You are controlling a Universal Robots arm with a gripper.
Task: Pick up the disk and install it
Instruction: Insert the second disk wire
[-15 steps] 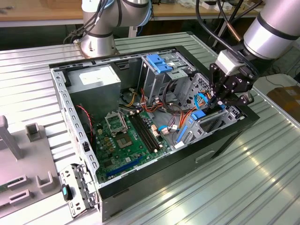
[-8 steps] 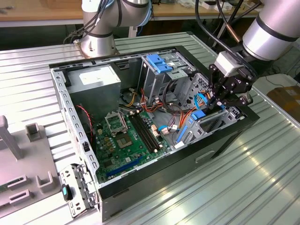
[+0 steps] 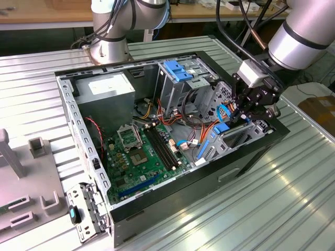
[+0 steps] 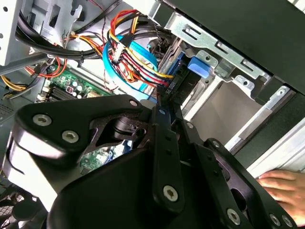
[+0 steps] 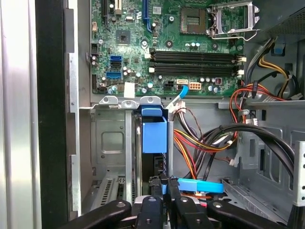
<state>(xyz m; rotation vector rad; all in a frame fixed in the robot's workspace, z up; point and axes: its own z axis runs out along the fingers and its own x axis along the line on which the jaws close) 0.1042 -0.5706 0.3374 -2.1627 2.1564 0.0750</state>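
The disk (image 5: pixel 154 136) stands on edge in the metal drive bay (image 5: pixel 112 143) at the front corner of the open computer case (image 3: pixel 172 198); its blue plastic frame (image 4: pixel 198 67) and a dark edge (image 4: pixel 172 87) show. My gripper (image 5: pixel 165 187) sits right at the disk's outer end, its black fingers (image 4: pixel 162 138) drawn together on the thin edge. In the exterior view the gripper (image 3: pixel 242 116) hangs over the case's right side, above the disk (image 3: pixel 220 129) and the bay.
Red, orange and blue cables (image 5: pixel 200 143) run close beside the bay. The green motherboard (image 3: pixel 141 151) lies on the case floor, a grey power-supply box (image 3: pixel 107 86) at the back, a cage with a blue handle (image 3: pixel 178 70) beyond. A person's hand (image 4: pixel 282 187) rests outside the case.
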